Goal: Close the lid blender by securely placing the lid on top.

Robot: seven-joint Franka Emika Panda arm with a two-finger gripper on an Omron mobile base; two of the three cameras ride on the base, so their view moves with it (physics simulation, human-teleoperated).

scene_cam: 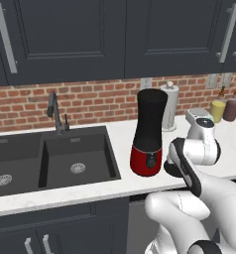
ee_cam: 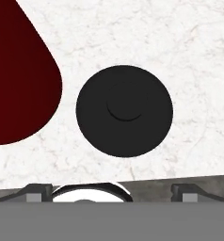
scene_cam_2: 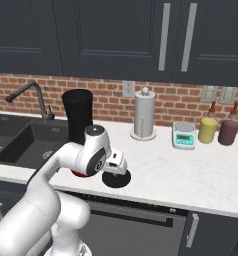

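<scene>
The blender (scene_cam: 149,130) stands on the white counter right of the sink, its matte black jar open at the top and its red base (ee_cam: 20,80) rounded and glossy. The lid (ee_cam: 124,110), a flat black disc with a raised centre, lies flat on the counter just right of the blender's base and apart from it; it is also seen as the lid (scene_cam_2: 116,180) near the counter's front edge. My gripper (ee_cam: 113,190) hangs a little short of the lid, pointing down, open, with nothing between its fingertips (ee_cam: 36,190). In the right base view the gripper (scene_cam_2: 117,171) sits a little higher than the disc.
A white paper-towel roll (scene_cam_2: 144,115) stands behind the blender at the brick wall. A small scale (scene_cam_2: 184,135), a yellow jar (scene_cam_2: 207,130) and a maroon jar (scene_cam_2: 228,132) stand further right. The dark sink (scene_cam: 110,163) with its faucet (scene_cam: 55,111) lies left.
</scene>
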